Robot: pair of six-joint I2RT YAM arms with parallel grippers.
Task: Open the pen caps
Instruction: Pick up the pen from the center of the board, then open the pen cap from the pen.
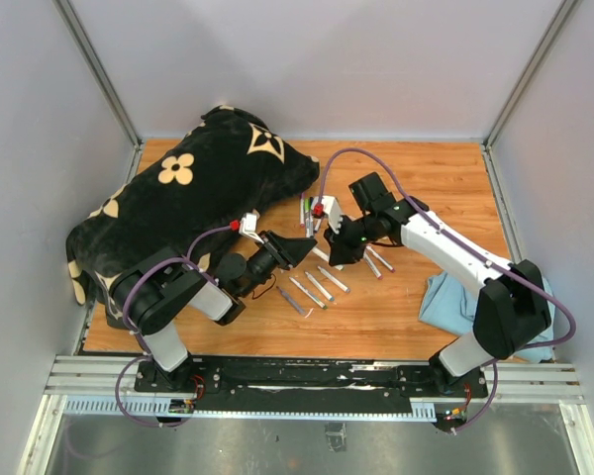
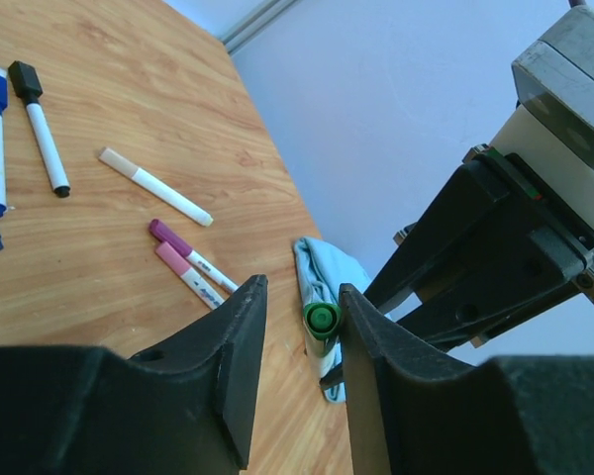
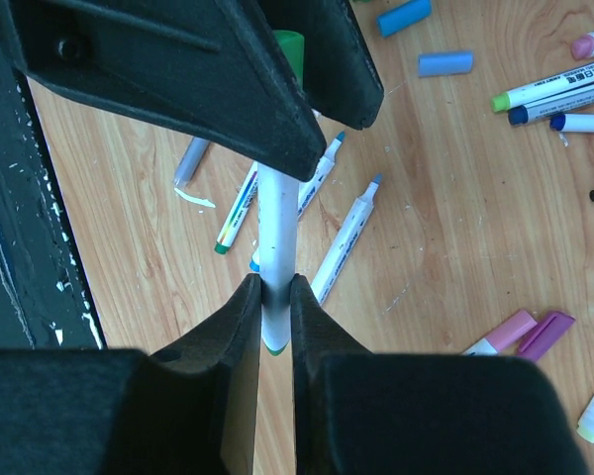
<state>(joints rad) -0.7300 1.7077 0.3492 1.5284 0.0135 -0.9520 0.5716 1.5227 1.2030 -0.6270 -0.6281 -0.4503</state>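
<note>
Clamps white marker barrel in right end effector; straddles its green cap with left end effector, jaws apart, above mid counter.

Black-and-white jointed arms, purple cables, black wedge-shaped gripper fingers

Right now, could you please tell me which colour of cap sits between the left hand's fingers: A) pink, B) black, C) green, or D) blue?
C: the left wrist view shows a green cap end-on between the fingers of the left hand, on the marker that the right hand clamps.
</note>
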